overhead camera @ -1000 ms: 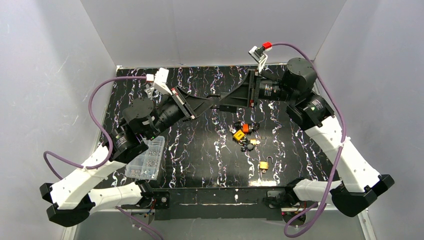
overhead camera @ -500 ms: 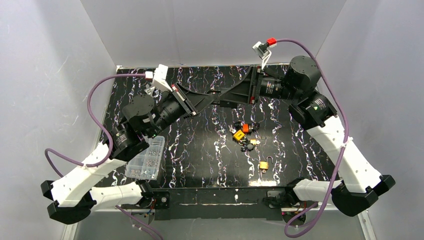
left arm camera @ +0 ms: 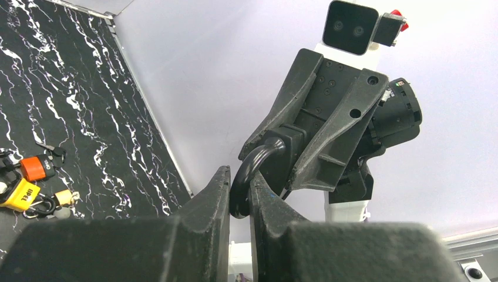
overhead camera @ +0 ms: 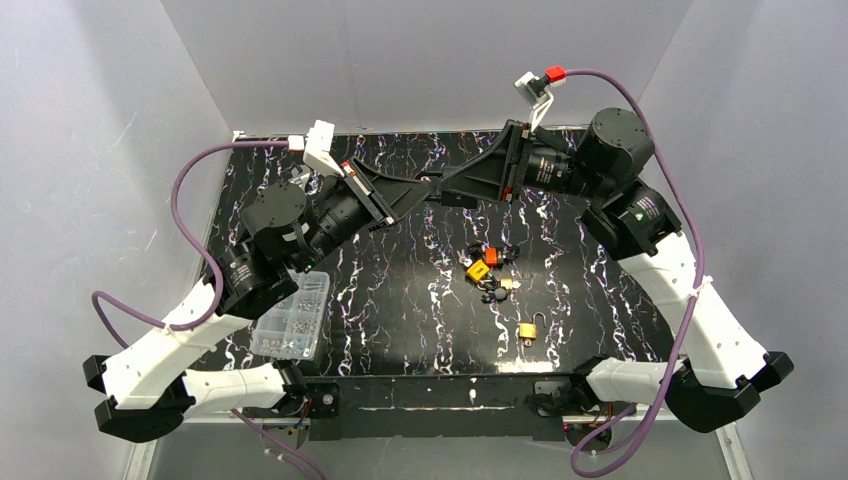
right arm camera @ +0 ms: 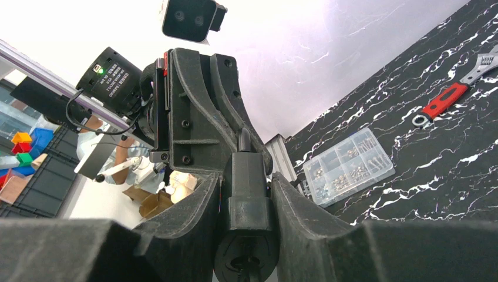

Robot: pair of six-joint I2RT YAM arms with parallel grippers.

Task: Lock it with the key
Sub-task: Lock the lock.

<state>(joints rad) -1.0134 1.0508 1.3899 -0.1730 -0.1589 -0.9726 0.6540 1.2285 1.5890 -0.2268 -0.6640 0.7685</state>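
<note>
right gripper (right arm camera: 245, 179) clamped on black padlock (right arm camera: 246, 217): matte moulded block, round keyway in end face. left gripper (left arm camera: 239, 176) pinched shut on its smooth curved shackle (left arm camera: 251, 163), so it sits mid-air between both jaws. orange lock (left arm camera: 36, 167), yellow lock (left arm camera: 20, 195) down on marbled table (overhead camera: 400, 290), well below jaws; yellow's lettering readable.
</note>
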